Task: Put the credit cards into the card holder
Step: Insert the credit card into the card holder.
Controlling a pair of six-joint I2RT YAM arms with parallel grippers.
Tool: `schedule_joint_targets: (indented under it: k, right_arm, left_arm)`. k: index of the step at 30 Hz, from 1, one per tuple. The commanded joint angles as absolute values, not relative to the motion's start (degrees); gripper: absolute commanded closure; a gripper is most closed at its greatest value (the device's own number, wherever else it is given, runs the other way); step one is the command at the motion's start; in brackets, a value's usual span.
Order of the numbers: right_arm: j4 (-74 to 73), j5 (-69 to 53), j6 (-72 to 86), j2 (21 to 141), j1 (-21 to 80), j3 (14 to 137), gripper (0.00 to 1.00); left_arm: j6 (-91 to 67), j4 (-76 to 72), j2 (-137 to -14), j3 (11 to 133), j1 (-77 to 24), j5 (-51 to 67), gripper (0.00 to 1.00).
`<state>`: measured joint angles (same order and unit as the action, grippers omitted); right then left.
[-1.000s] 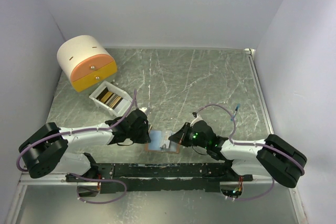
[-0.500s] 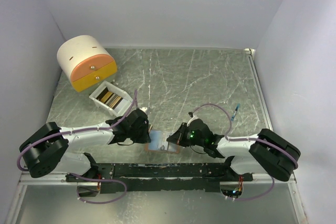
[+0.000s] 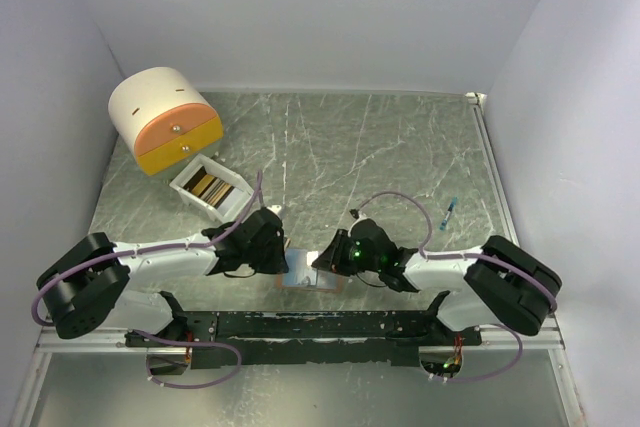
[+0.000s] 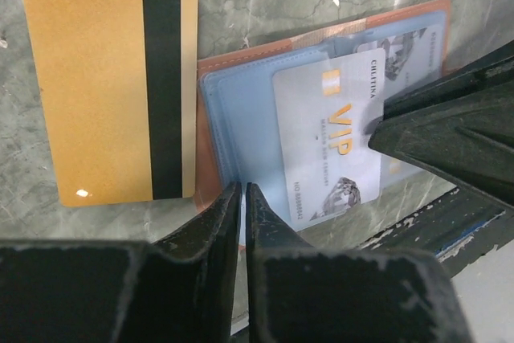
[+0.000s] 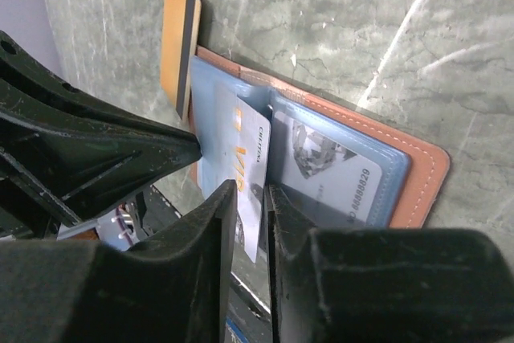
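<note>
The card holder (image 4: 241, 102) lies open near the table's front edge (image 3: 312, 277), pale blue inside with a salmon rim (image 5: 418, 174). A white VIP card (image 4: 329, 142) sits slanted over its left pocket (image 5: 250, 146). Its near edge lies between the slightly parted fingers of my right gripper (image 5: 250, 190), which stands open. A second pale card (image 5: 329, 174) is tucked in the right pocket. A gold card with a black stripe (image 4: 108, 90) lies flat on the table left of the holder. My left gripper (image 4: 242, 189) is shut, its tips on the holder's left leaf.
A small white open box (image 3: 208, 187) with more cards stands behind the left arm. The round cream-and-orange drawer unit (image 3: 165, 119) is at the back left. A small blue stick (image 3: 450, 212) lies right of centre. The arms' base rail runs just in front of the holder.
The right arm has slid left over the holder with the white card, and its fingers have parted slightly. The left arm has kept its place.
</note>
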<state>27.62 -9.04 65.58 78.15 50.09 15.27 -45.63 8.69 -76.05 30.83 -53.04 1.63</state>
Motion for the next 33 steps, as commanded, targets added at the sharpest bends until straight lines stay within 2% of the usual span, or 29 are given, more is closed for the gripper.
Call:
schedule_joint_targets:
  k: [1, 4, 6, 9, 21, 23, 28, 33]
  right_arm:
    - [16.81, -5.52, 62.95, 74.15, 49.87, 18.04, 0.75]
    - [12.7, -4.23, 62.64, 72.39, 49.91, 18.9, 0.67]
    - [11.39, -3.81, 62.81, 71.74, 49.92, 19.0, 0.65]
    - [12.28, -4.09, 63.33, 71.07, 50.05, 18.64, 0.62]
    - [15.05, -5.26, 62.9, 77.2, 52.16, 21.81, 0.61]
    - [15.79, -5.34, 62.76, 77.76, 52.53, 22.13, 0.64]
    - [15.12, -3.91, 62.05, 79.18, 53.77, 23.5, 0.78]
    - [16.64, -3.79, 62.76, 80.12, 54.26, 23.12, 0.87]
  left_arm:
    - [-46.38, 11.13, -74.21, 33.65, -53.7, -0.25, 0.8]
    - [-46.17, 12.44, -72.9, 34.42, -53.7, -1.37, 0.71]
    - [-46.19, 13.11, -71.89, 34.41, -53.7, -2.24, 0.63]
    - [-46.9, 13.59, -70.06, 33.54, -53.7, -3.34, 0.57]
    - [-48.61, 11.13, -66.84, 28.21, -53.62, -3.09, 0.52]
    - [-48.62, 10.41, -67.2, 28.04, -53.62, -2.43, 0.51]
    - [-48.6, 7.71, -68.15, 27.44, -53.61, -1.02, 0.55]
    - [-48.0, 7.13, -68.38, 27.75, -53.62, 0.04, 0.64]
